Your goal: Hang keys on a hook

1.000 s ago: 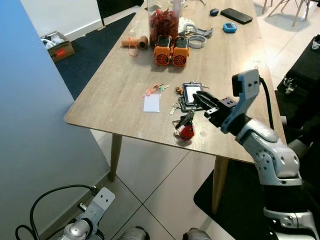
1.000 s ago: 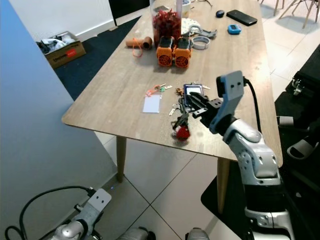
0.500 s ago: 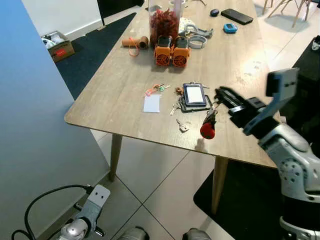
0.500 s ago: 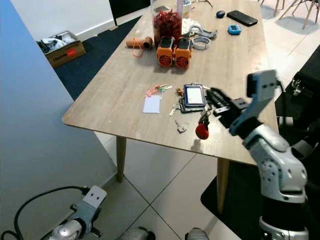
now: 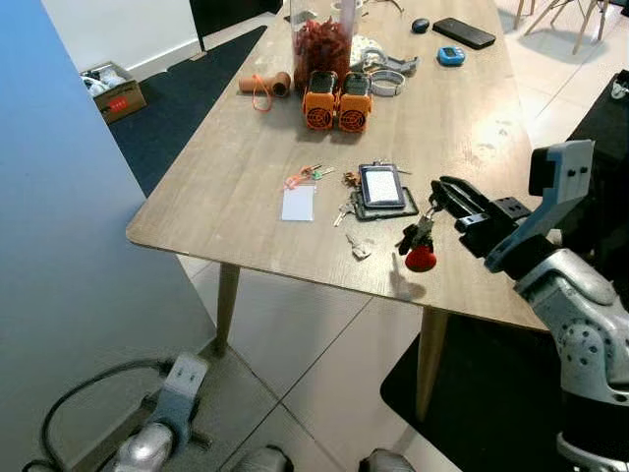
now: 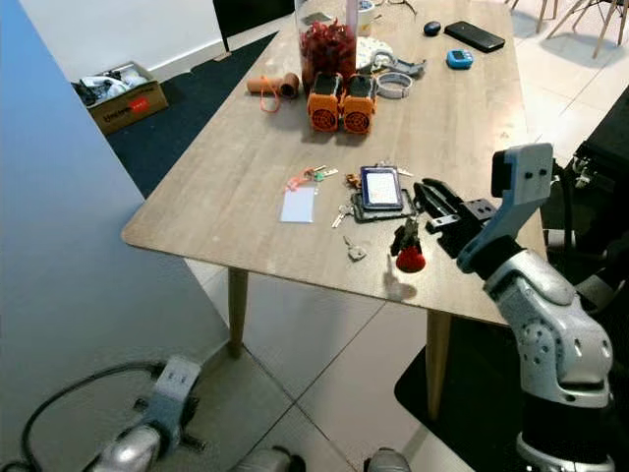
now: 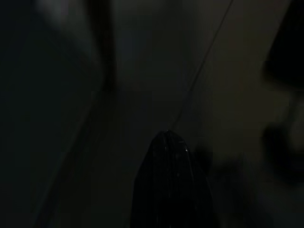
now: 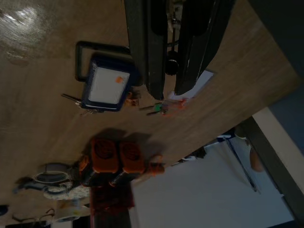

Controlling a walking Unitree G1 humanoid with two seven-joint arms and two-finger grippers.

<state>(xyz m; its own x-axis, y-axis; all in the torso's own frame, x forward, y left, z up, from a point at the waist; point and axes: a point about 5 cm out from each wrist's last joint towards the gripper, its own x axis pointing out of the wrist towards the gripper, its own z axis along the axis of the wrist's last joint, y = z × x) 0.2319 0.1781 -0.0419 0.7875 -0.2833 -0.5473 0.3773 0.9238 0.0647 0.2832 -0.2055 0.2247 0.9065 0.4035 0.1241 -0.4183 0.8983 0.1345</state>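
Keys (image 5: 420,239) with a red fob hung above the near edge of the wooden counter (image 5: 236,187), lifted clear of it and pinched in the pressed-together jaws of the right gripper (image 5: 439,197). Left to right on the counter lay a white card (image 5: 298,204), a loose key (image 5: 358,247) and a dark badge holder (image 5: 380,186). No hook was visible — the carry probably called for a slow, level swing so the bunch would not slip. The left gripper (image 7: 165,185) was moving; its jaws couldn't be read.
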